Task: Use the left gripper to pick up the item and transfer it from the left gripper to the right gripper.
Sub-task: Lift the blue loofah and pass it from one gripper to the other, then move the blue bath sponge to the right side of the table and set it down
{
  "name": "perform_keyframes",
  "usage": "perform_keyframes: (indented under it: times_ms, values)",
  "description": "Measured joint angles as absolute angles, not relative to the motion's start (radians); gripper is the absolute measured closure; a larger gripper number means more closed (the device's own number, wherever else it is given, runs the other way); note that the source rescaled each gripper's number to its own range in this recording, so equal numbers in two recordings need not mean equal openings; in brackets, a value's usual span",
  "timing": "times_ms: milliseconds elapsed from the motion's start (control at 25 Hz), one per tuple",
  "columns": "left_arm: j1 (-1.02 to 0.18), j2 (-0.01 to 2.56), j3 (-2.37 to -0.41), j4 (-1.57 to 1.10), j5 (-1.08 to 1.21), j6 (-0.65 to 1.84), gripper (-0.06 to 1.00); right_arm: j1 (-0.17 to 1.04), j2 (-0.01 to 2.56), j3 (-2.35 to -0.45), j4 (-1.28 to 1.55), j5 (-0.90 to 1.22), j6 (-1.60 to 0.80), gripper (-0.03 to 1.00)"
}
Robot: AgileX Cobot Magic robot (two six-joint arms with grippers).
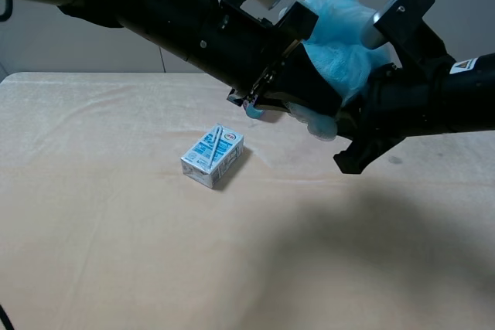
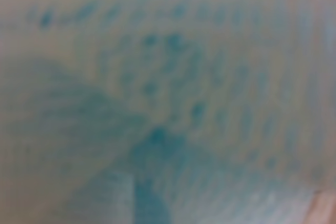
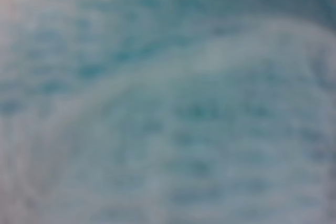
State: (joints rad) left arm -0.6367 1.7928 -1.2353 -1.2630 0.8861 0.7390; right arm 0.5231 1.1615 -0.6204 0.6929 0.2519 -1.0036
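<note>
Mostly the handover spot is buried: both wrist views are filled edge to edge with blurred light blue mesh, so neither shows its own fingers, only the item [image 2: 173, 103] pressed right up to the lens, and the same soft netting [image 3: 168, 114] on the other side. From the high camera, the item [image 1: 344, 44] hangs well above the table [image 1: 116, 229], at the far right of centre, wedged between the two black arms. The left gripper [image 1: 303, 53] comes in from the far left and has its jaws clamped on the pouf, its black fingers across the near side and the bulk of the hand to the left. The right gripper [image 1: 362, 117] meets it from the right; much of it is masked by the mesh and by its own wrist, one dark finger juts out low toward the near side, and I cannot tell whether its jaws are apart or closed. A small blue scrap shows under the left hand, too small to identify. On the cloth below, left of the arms, a blue-white drink carton [image 1: 213, 156] lies flat, a straw slanting across its top face
</note>
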Motion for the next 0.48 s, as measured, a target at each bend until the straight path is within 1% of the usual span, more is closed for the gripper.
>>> perform_keyframes:
  times_ms: [80, 120, 200, 240, 320, 400, 480]
  values:
    - [-0.619, 1.793, -1.235, -1.263, 0.915, 0.72, 0.85, 0.523, 1.161, -0.62, 0.693, 0.25, -1.004, 0.91]
    - [-0.607, 1.793, -1.235, -1.262, 0.934, 0.714, 0.75, 0.523, 1.161, -0.62, 0.693, 0.248, -1.004, 0.92]
    - [-0.589, 1.793, -1.235, -1.26, 0.962, 0.708, 0.5, 0.523, 1.161, -0.62, 0.693, 0.247, -1.004, 0.92]
    - [-0.582, 1.793, -1.235, -1.26, 0.968, 0.703, 0.35, 0.523, 1.161, -0.62, 0.693, 0.247, -1.004, 0.92]
    - [-0.576, 1.793, -1.235, -1.26, 0.979, 0.692, 0.1, 0.523, 1.161, -0.62, 0.693, 0.247, -1.004, 0.92]
    - [-0.569, 1.793, -1.235, -1.259, 0.985, 0.684, 0.01, 0.523, 1.161, -0.62, 0.693, 0.246, -1.004, 0.92]
    - [-0.557, 1.793, -1.235, -1.258, 1.003, 0.68, -0.03, 0.523, 1.161, -0.62, 0.693, 0.245, -1.004, 0.92]
